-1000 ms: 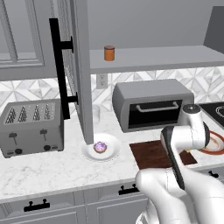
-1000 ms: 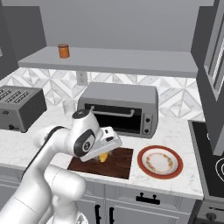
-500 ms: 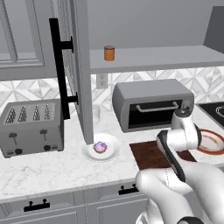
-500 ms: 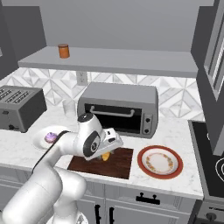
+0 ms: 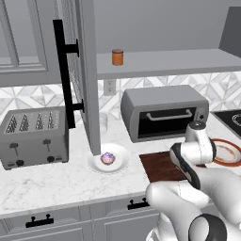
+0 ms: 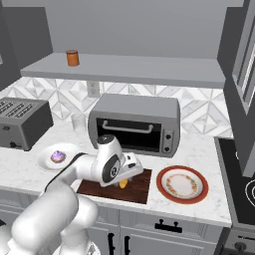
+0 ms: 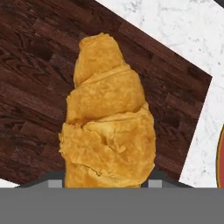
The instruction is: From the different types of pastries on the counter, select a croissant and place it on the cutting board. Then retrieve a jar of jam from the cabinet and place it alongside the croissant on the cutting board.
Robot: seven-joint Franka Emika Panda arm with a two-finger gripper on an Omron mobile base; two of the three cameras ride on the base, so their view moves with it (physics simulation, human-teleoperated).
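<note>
From the left base, the arm bends low over the cutting board (image 5: 160,165). From the right base, the gripper (image 6: 124,180) holds the croissant (image 6: 123,183) just above it. At the hand, the croissant's length runs straight out from the jaws clamping it.

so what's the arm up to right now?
The gripper holds the croissant low over the cutting board; whether it has touched down can't be told. The jar of jam sits on the shelf of the open cabinet, not yet fetched. The cupcake rests on a white plate left of the board.
</note>
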